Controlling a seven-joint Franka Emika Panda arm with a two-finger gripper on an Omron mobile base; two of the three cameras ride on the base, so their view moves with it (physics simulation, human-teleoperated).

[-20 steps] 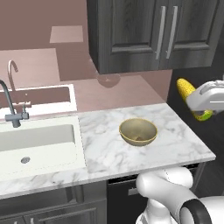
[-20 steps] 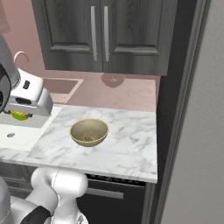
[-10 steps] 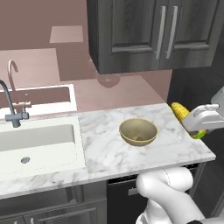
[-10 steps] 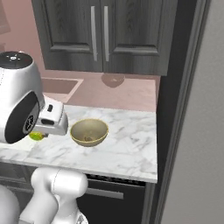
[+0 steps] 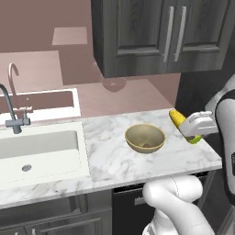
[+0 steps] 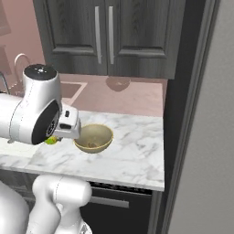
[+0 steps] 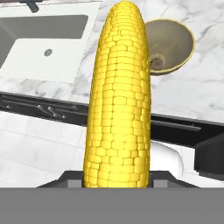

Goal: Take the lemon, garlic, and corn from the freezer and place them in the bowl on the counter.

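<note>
My gripper (image 5: 196, 129) is shut on the corn (image 5: 180, 120), a bright yellow cob that hangs just right of the bowl (image 5: 145, 137) over the counter's (image 5: 110, 158) right end. In the hand view the corn (image 7: 118, 96) stands up from the gripper (image 7: 116, 175), with the bowl (image 7: 173, 39) just right of its upper part. From the right base view the gripper (image 6: 68, 130) sits close to the left of the bowl (image 6: 93, 137), and only the corn's (image 6: 51, 140) greenish end peeks out. A small brownish lump (image 7: 156, 62) lies in the bowl; I cannot tell what it is. The lemon is out of view.
A white sink (image 5: 39, 149) with a faucet (image 5: 10, 110) takes up the counter's left part. Dark cabinets (image 5: 156, 36) hang above the bowl. The grey freezer (image 6: 210, 137) rises at the right. Below the counter edge runs a dark dishwasher front (image 7: 65, 109).
The arm has carried the corn down and in toward the bowl, from higher up at the counter's right end. The bowl has not moved.
</note>
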